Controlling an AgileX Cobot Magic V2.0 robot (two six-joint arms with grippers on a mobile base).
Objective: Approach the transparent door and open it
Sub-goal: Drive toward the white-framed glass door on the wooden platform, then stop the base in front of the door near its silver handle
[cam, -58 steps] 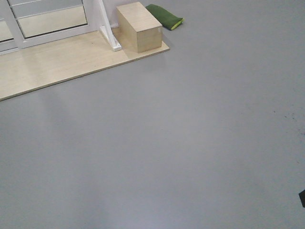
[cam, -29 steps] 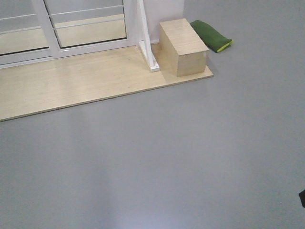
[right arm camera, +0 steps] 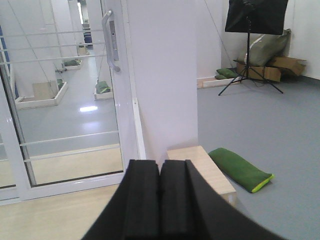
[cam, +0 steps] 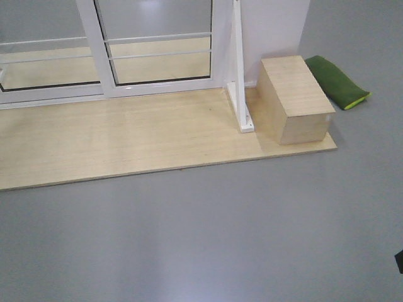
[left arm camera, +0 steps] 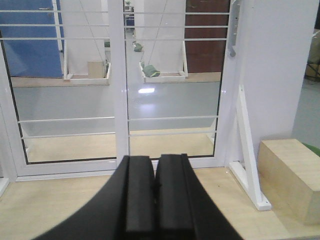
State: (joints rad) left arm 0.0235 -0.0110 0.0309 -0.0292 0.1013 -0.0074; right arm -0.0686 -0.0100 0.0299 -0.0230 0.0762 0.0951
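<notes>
The transparent door is seen beyond the left gripper, well apart from it, at the far edge of the wooden platform. Its grey handle is on the right stile. From the right gripper, the door is found far and to the left. Both grippers are fully closed and nothing is held.

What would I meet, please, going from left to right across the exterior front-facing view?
In order: left glass panel → transparent door → white frame brace → wooden box → green bag.
</notes>
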